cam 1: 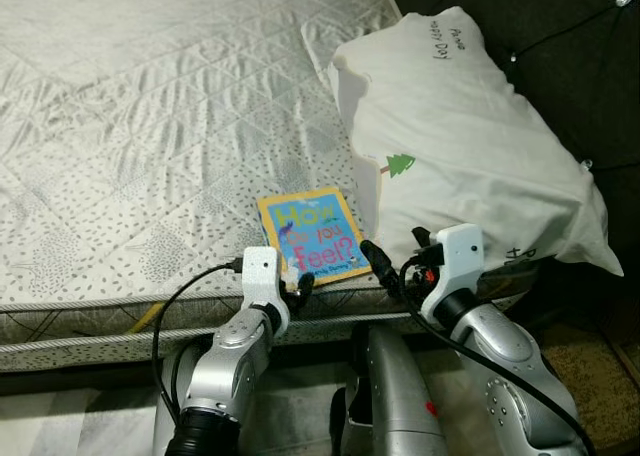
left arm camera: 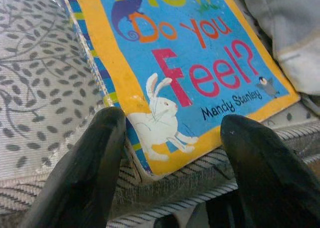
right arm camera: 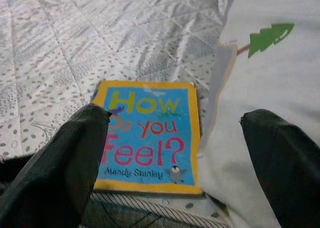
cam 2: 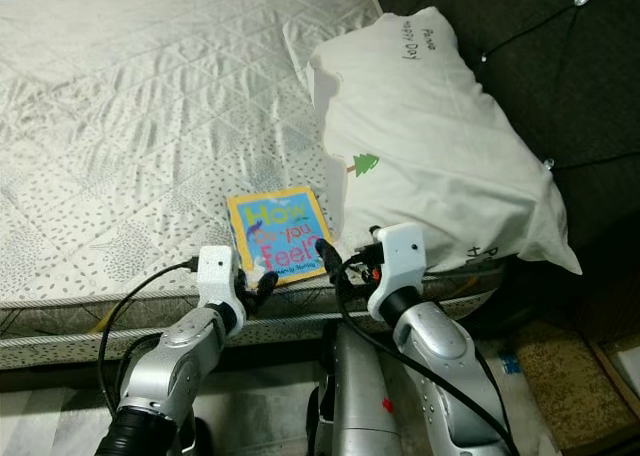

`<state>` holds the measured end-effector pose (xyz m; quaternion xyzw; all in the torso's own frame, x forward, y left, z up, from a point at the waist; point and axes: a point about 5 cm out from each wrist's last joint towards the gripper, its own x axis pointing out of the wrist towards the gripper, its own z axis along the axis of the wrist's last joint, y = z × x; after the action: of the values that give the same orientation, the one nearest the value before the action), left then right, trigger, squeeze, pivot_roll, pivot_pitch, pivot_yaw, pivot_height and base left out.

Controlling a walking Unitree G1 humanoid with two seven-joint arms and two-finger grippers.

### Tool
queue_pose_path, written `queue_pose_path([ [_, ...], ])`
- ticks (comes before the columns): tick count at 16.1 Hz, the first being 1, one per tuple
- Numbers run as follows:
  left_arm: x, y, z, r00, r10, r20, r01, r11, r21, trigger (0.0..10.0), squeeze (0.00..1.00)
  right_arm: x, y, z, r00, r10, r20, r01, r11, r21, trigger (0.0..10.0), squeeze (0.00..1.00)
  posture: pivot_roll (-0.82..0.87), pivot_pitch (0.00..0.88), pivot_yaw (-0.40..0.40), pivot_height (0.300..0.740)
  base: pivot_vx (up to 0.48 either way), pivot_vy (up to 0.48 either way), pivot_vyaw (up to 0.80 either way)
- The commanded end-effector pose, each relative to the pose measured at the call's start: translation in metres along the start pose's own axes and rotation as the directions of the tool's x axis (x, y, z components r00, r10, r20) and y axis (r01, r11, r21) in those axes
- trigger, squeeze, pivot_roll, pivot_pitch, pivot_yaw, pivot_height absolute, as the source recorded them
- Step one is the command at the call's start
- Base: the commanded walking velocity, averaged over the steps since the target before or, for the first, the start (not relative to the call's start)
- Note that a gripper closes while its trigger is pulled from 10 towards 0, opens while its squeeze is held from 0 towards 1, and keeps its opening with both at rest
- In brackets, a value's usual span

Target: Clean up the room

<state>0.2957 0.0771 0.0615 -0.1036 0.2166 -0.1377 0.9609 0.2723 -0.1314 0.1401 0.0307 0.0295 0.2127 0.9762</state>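
Observation:
A children's book (cam 1: 312, 236) with a blue cover, a yellow border and the title "How Do You Feel?" lies flat on the grey patterned mattress (cam 1: 150, 126), close to its front edge. My left gripper (left arm camera: 175, 122) is open at the book's near corner, one finger on each side of it. My right gripper (right arm camera: 178, 115) is also open. It hovers at the mattress edge just right of the book, between the book and a big white pillow (cam 1: 470, 146) with a small green tree printed on it.
The pillow leans on a dark headboard (cam 1: 540, 36) at the right. The pillow's shaded side is beside the book. Brown carpet (cam 1: 600, 376) lies at the lower right. The mattress stretches away to the left and far side.

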Motion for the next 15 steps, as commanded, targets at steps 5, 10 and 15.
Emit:
queue_pose_path([
  [5, -0.002, -0.020, -0.035, 0.976, -0.097, -0.194, 0.097, 0.995, -0.013, 10.0, 0.00, 0.001, 0.000, -0.004, 1.000, 0.018, -0.013, -0.018, 1.000, -0.009, 10.0, 0.00, -0.07, 0.146, -0.100, 0.527, 0.000, 0.000, 0.00],
  [10, -0.005, -0.007, -0.035, 0.974, -0.056, -0.221, 0.057, 0.998, -0.002, 10.0, 0.00, 0.002, -0.003, -0.005, 1.000, 0.016, -0.016, -0.017, 1.000, -0.014, 10.0, 0.00, -0.06, 0.138, -0.099, 0.527, 0.000, 0.000, 0.00],
  [15, -0.009, 0.040, -0.024, 0.979, 0.105, -0.173, -0.113, 0.993, -0.036, 10.0, 0.00, 0.003, -0.003, -0.007, 1.000, 0.019, -0.020, -0.019, 1.000, -0.015, 10.0, 0.00, -0.06, 0.134, -0.101, 0.527, 0.000, 0.000, 0.00],
])
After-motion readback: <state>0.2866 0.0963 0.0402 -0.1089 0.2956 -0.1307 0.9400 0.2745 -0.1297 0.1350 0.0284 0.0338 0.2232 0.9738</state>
